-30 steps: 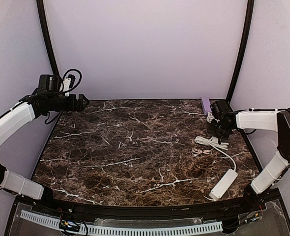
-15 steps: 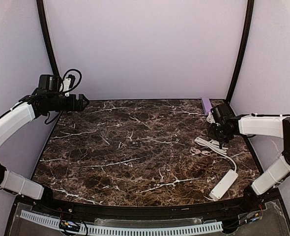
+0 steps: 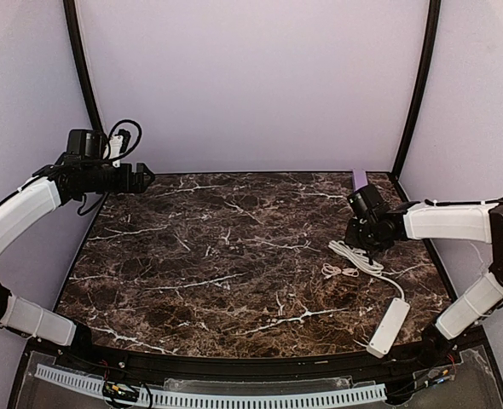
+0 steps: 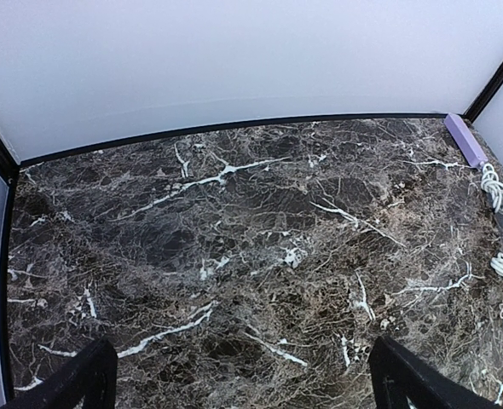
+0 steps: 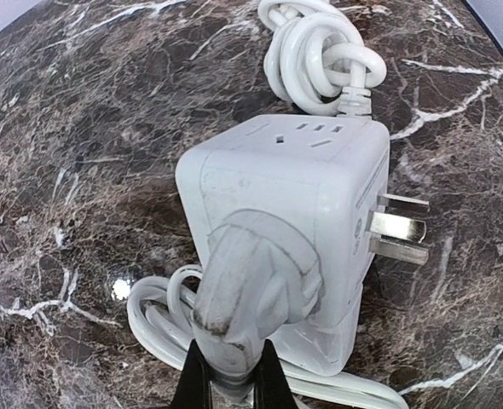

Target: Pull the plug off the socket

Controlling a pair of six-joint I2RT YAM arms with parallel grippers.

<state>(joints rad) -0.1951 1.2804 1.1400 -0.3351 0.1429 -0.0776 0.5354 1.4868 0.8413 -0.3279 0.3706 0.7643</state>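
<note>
Two arms bolted at near edge of dark marble table [image 3: 234, 256], black rim all round, pale walls close behind rim on three sides. Left gripper [image 3: 143, 177] raised at far left corner, over the rim, well apart from everything on the slab; fingers [image 4: 77, 383] spread wide at bottom corners of left wrist view, gripping nothing. Right gripper [image 5: 233, 388] low over right side of table, pinched almost closed on the plug [image 5: 247, 298], at its narrow tail end where the cord leaves. Plug seated in one face of the socket [image 5: 294, 196], not pulled free. Socket a white cube near right rim, short of far right corner; on the marble or just above it, cannot tell which. Bare metal prongs [image 5: 401, 226] jutting from one side of cube; knotted coil of white cord [image 5: 320, 51] at its far face. Thick cord [image 3: 354, 254] looped just beside the cube on the near side, trailing to power strip [image 3: 389, 326] lying angled close to near right edge. Purple block [image 3: 357, 179] against back wall, just beyond right wrist. Cube mostly hidden under right wrist in top view. Open marble from cube leftward across middle of slab to left rim; tight on the right, with wall and black upright post [image 3: 413, 85] near.
</note>
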